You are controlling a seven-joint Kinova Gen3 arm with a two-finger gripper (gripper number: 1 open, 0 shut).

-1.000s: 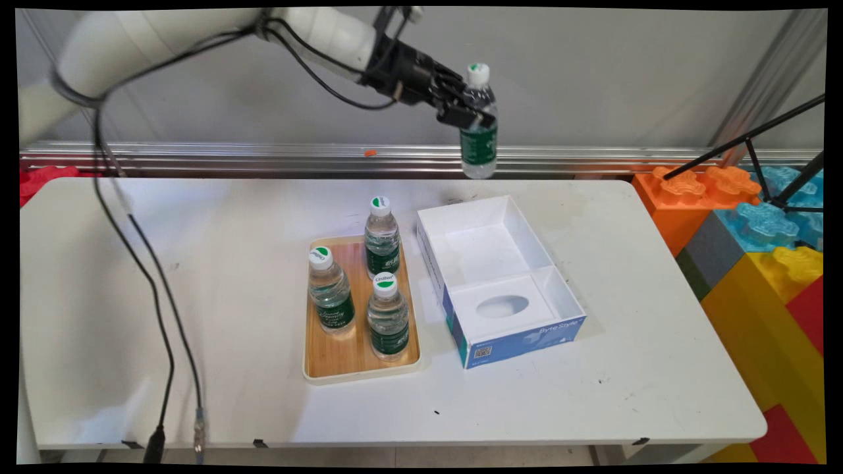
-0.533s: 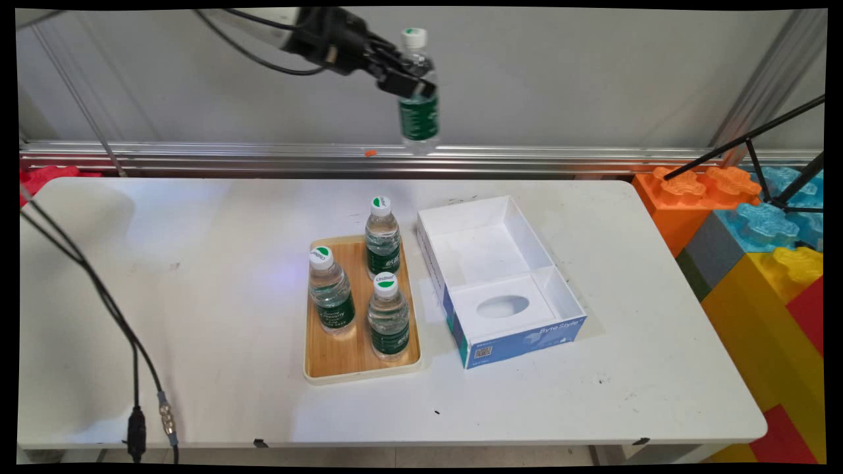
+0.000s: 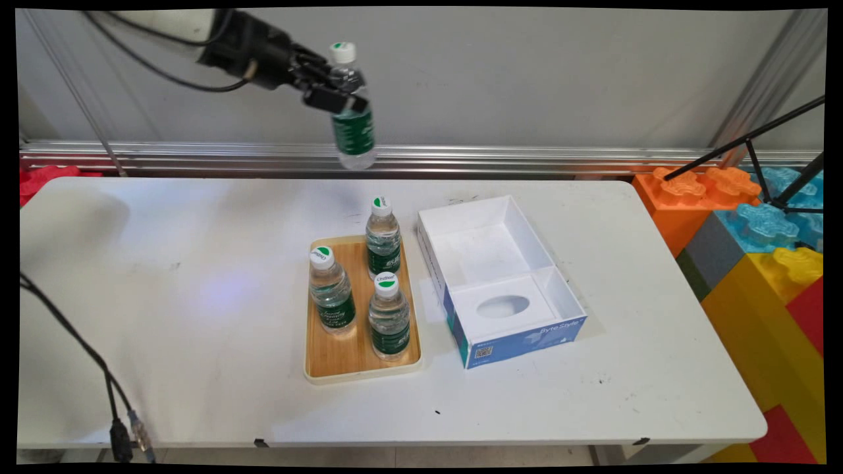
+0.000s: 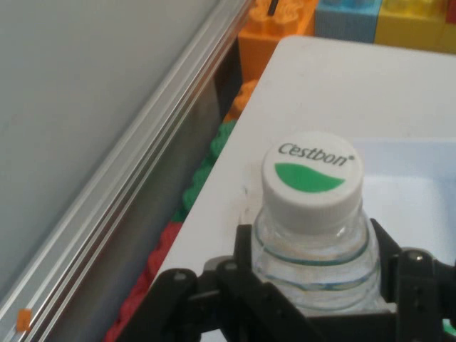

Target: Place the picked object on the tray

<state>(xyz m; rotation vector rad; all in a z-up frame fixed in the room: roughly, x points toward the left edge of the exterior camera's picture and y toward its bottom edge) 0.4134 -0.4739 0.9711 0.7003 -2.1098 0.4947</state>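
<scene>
Main view: gripper [image 3: 334,92] clamps bottle [image 3: 353,125] high above table [image 3: 197,276].

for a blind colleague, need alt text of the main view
A black gripper holds a water bottle high above the white table's far edge. Below, three bottles stand on a wooden tray beside an open white box.

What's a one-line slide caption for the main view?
Gripper holds a water bottle aloft behind a tray of three bottles.
</scene>
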